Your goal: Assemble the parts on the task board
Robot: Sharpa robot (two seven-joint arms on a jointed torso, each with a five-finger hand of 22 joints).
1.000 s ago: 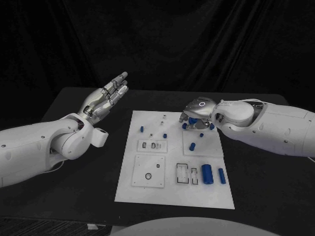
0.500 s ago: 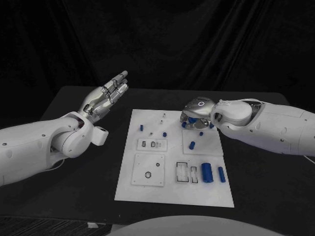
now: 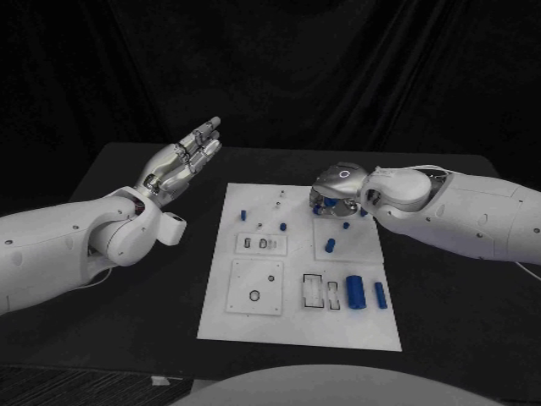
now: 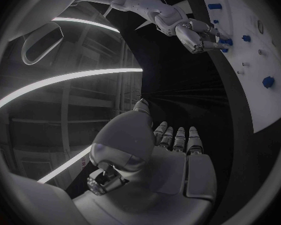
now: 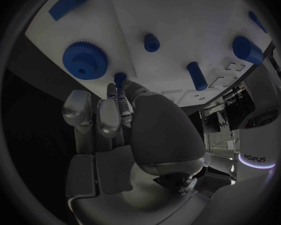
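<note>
Sitting on a black table [image 3: 124,169] in a dark room: the white task board [image 3: 297,330]. Hovering at the board's far edge, the right hand [image 3: 336,193], now pinching a small blue peg [image 5: 120,78] beside the blue gear [image 5: 84,60]. Barely shifting from a second ago, so probably lining the peg up. Left hand [image 3: 183,161] staying raised beside the board, fingers straight, holding nothing.

We see a white task board [image 3: 297,326], blue parts [image 3: 356,293], black bench [image 3: 137,304], silver right robot hand [image 3: 334,190].
</note>
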